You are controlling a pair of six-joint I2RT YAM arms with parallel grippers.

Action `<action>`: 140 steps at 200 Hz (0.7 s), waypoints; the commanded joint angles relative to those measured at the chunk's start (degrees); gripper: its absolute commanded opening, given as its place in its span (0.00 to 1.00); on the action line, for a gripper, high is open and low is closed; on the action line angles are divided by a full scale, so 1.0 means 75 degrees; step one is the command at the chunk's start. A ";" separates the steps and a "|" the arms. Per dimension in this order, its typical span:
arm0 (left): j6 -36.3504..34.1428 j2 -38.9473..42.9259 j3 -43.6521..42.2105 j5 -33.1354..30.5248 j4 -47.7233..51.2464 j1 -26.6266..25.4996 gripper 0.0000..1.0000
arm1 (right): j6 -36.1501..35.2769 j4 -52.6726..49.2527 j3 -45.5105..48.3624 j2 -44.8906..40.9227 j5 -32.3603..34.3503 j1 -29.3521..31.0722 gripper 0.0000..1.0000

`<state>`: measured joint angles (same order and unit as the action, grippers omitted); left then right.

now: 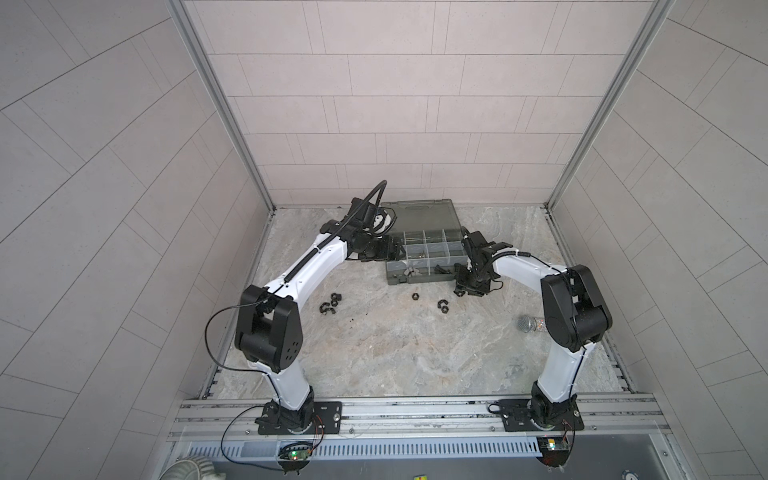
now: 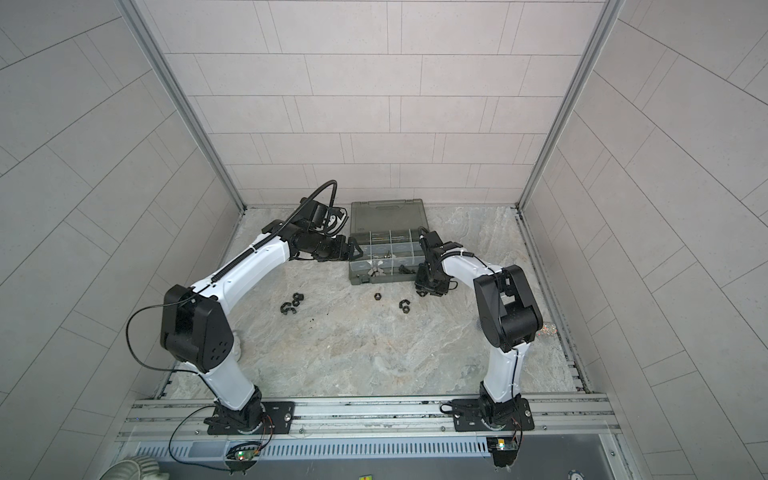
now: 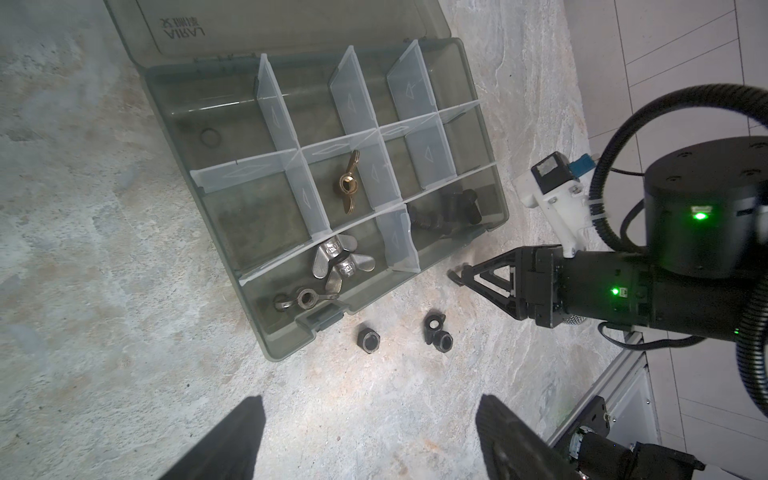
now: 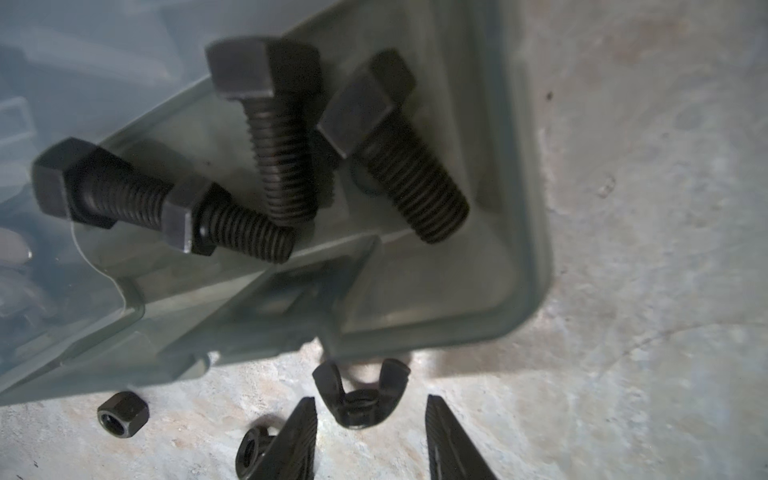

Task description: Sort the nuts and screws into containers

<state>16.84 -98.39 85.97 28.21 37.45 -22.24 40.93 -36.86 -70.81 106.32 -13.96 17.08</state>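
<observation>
We see the right claw [image 4: 370, 401] spread, its tips flanking a black wing nut [image 4: 359, 399] on the table [image 4: 644, 208], just beside the case [image 4: 536, 249]. Four screws [image 4: 282, 137] lie in its corner compartment [image 4: 490, 174]. The left claw [image 3: 370, 401] hangs spread and empty above the table, and other nuts [image 1: 330, 305] lie loose there.

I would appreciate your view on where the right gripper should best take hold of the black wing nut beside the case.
Probably across the two wings, coming straight down from above. The wing nut lies on the table beside the case, its wings spread across the gap of the open right gripper, which straddles it.
</observation>
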 commanded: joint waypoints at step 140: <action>-0.0159 0.0310 -0.0202 -0.0081 -0.0083 0.0017 0.86 | 0.0039 -0.0187 -0.0414 0.0583 -0.0079 0.0107 0.25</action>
<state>16.45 -97.36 85.12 28.03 36.80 -22.24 40.99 -36.64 -72.82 109.12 -15.22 17.74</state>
